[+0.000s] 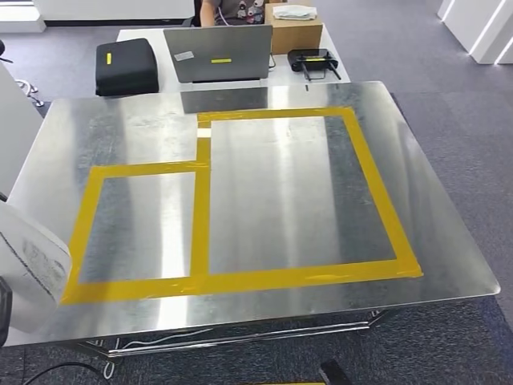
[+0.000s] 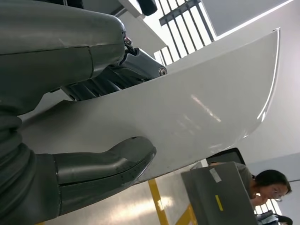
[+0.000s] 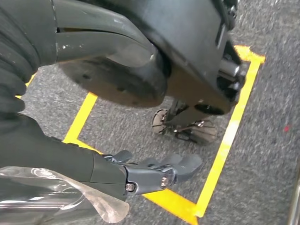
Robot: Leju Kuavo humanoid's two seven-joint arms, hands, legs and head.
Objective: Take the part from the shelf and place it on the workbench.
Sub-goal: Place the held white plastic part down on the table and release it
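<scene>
Left robot hand [image 2: 71, 122], thumb and fingers pinching the broad white part [image 2: 198, 108] beside the tabletop [image 1: 290, 305]; gripped at one edge, the panel may tilt and slip.

The workbench [image 1: 423, 241] has a bright, smooth metal top with a brushed sheen, marked with glossy yellow tape [image 1: 200, 216]. The part [image 2: 198, 112] is smooth, glossy white plastic. The floor [image 3: 268, 154] is rough, matt grey carpet. The box [image 1: 296, 34] is matt brown cardboard.
</scene>
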